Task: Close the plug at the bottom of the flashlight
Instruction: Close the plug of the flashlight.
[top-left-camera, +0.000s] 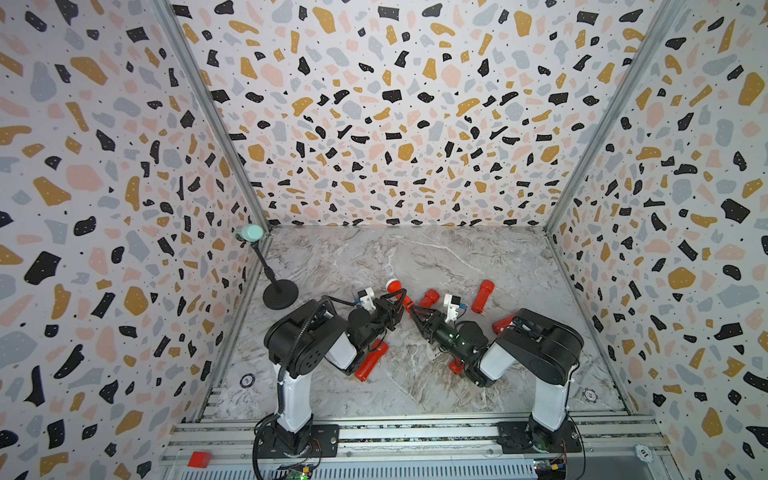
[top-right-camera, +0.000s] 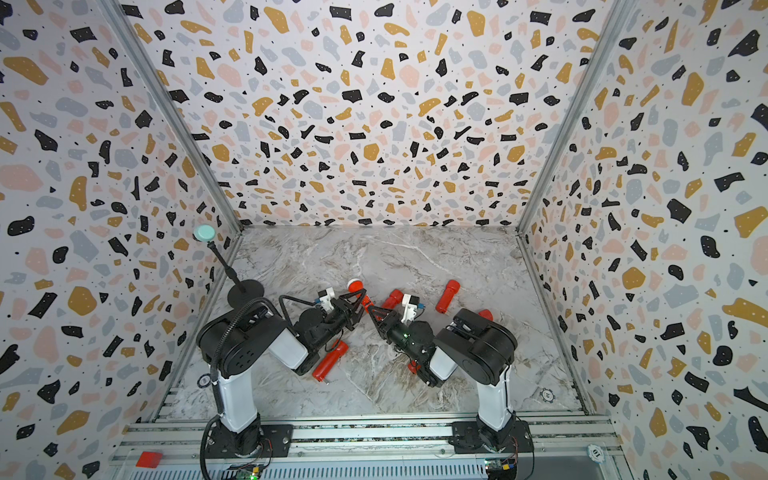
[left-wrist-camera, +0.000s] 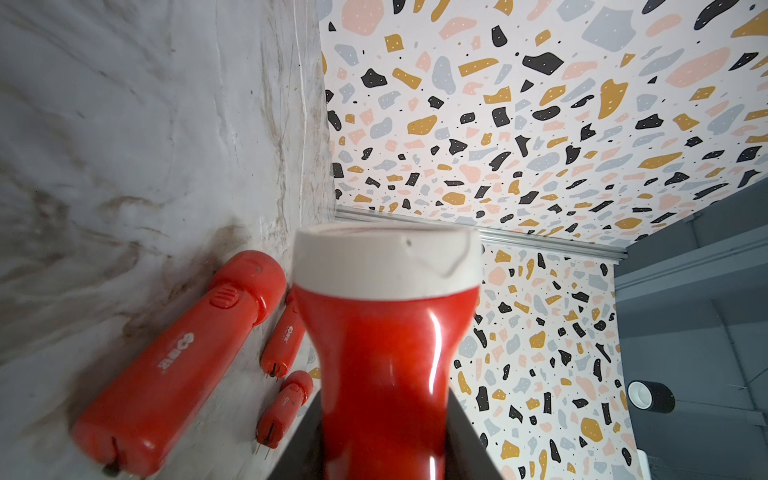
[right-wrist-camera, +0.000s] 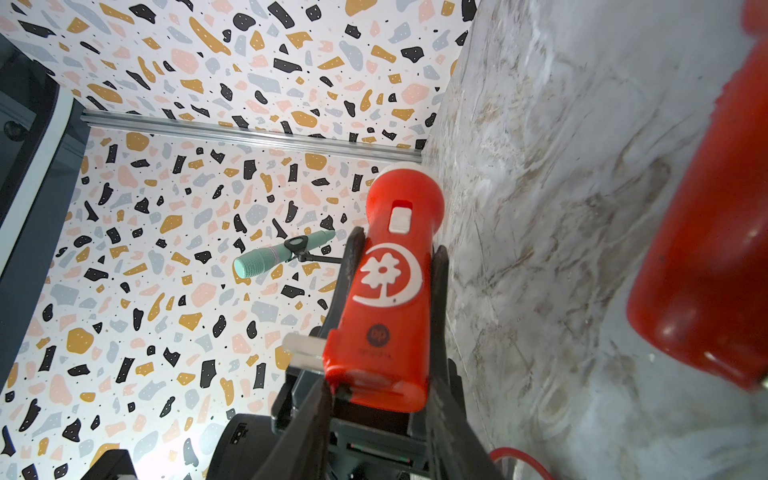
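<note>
**Holding a red flashlight (top-left-camera: 393, 286) between two grippers**

In both top views we find the flashlight near the middle of the marble tabletop (top-left-camera: 415, 257), between the two arms. Its white-rimmed head points toward the back wall (top-left-camera: 395, 124) and its base toward the right arm.

The left gripper (top-left-camera: 398, 300) is clamped on the flashlight's body. In the left wrist view we see that body rising from between the dark fingers (left-wrist-camera: 299, 449) to the white head.

The right gripper (top-left-camera: 415, 314) meets the base end. In the right wrist view we see its jaws standing apart on either side of the base, close against it. We cannot tell whether they press on it.

The same view shows a white slide switch (right-wrist-camera: 400, 219) and a white flower emblem (right-wrist-camera: 384, 276) on the face turned to that camera. We cannot make out the plug itself at the base.

Several loose flashlights (top-left-camera: 482, 296) of the same red lie on the tabletop around the arms, one partly under the left arm. In the left wrist view three of them show thin metal prongs (left-wrist-camera: 272, 371) at their bottom ends.

A mint-green microphone (top-left-camera: 250, 233) sits on a black stand (top-left-camera: 280, 294) at the back left corner.
</note>
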